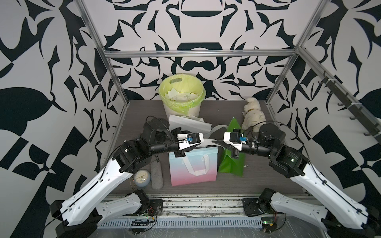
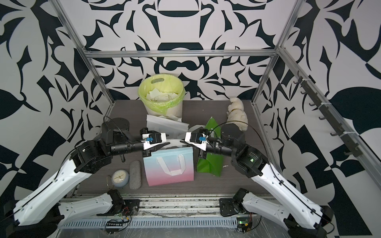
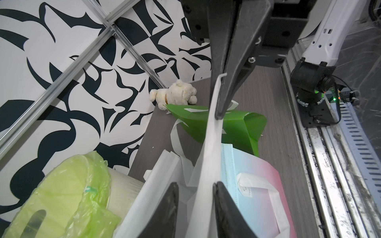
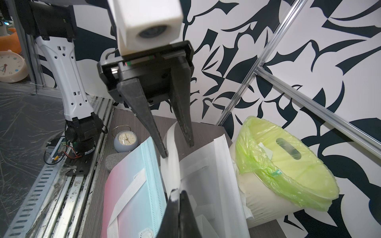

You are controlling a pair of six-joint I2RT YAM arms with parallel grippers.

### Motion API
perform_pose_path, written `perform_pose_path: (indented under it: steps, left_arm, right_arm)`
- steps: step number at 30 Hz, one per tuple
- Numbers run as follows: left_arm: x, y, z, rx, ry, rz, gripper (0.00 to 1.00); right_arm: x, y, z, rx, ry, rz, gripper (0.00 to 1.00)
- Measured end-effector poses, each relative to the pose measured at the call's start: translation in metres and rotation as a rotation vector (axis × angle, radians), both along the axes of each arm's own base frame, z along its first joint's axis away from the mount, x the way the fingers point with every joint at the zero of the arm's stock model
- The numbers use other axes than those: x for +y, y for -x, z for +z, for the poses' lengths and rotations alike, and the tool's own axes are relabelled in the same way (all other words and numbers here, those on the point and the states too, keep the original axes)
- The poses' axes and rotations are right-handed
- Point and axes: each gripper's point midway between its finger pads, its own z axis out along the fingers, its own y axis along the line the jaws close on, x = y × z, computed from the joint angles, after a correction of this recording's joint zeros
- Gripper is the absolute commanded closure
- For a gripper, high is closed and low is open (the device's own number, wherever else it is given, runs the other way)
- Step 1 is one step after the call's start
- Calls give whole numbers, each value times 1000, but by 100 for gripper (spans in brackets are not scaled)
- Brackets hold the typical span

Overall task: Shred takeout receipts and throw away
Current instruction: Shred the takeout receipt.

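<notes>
A long white strip of takeout receipt (image 1: 210, 141) (image 3: 210, 144) stretches in the air between my two grippers, above the pink-to-blue gift bag (image 1: 193, 167). My right gripper (image 1: 218, 141) (image 4: 179, 191) is shut on one end of the strip. My left gripper (image 1: 206, 142) (image 3: 195, 183) faces it with its jaws apart. The strip runs between them and lies along one finger, and the gap beside it is plain in both wrist views. Torn white scraps (image 1: 181, 95) fill the bin (image 1: 181, 112) with the green liner at the back of the table.
A white fabric tote bag (image 1: 185, 123) lies between the bin and the grippers. A green bag (image 1: 233, 162) lies under the right arm, with a plush bear (image 1: 252, 115) behind it. A small clock (image 1: 142, 178) and a grey fabric case sit at the front left.
</notes>
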Motion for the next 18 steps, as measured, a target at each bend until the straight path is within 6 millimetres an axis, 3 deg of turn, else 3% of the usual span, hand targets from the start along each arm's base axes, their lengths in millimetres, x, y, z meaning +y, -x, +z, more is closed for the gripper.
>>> perform_pose_path:
  steps: [8,12,16,17,18]
  left_arm:
    - [4,2,3,-15,6,4,84]
    - [6,4,6,-19,16,6,98]
    - [6,4,5,-22,11,4,100]
    - [6,4,4,-19,9,3,100]
    - [6,4,3,-16,5,3,100]
  right_arm:
    - [0,0,0,-4,1,1,100]
    - [0,0,0,-9,2,2,100]
    - [0,0,0,-18,4,3,100]
    - [0,-1,0,-20,5,1,93]
    - [0,-1,0,-19,6,1,70]
